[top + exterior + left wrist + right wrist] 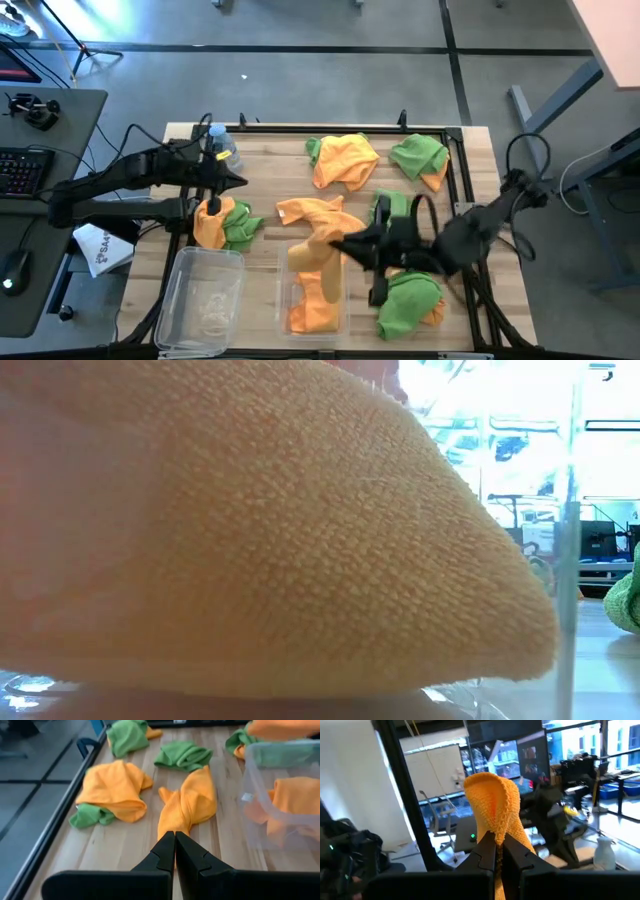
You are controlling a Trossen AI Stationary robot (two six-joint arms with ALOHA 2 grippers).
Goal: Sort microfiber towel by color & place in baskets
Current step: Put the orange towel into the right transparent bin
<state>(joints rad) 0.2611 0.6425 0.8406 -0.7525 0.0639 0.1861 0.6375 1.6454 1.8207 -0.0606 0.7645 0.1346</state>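
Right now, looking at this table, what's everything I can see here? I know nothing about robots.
baskets: two, clear, along the table's near edge; the left basket has no towel in it, the right basket holds orange cloth
mixed towel heaps: four, orange with green; two at the back, one near the left arm, one beside the right basket
orange towel: one, mid-table
green towel: one, partly under the right arm
held towel: one, orange
water bottle: one, clear, back left corner
white packet: one, off the table's left side
left gripper: shut, holding nothing
right gripper: shut on the held towel, above the right basket
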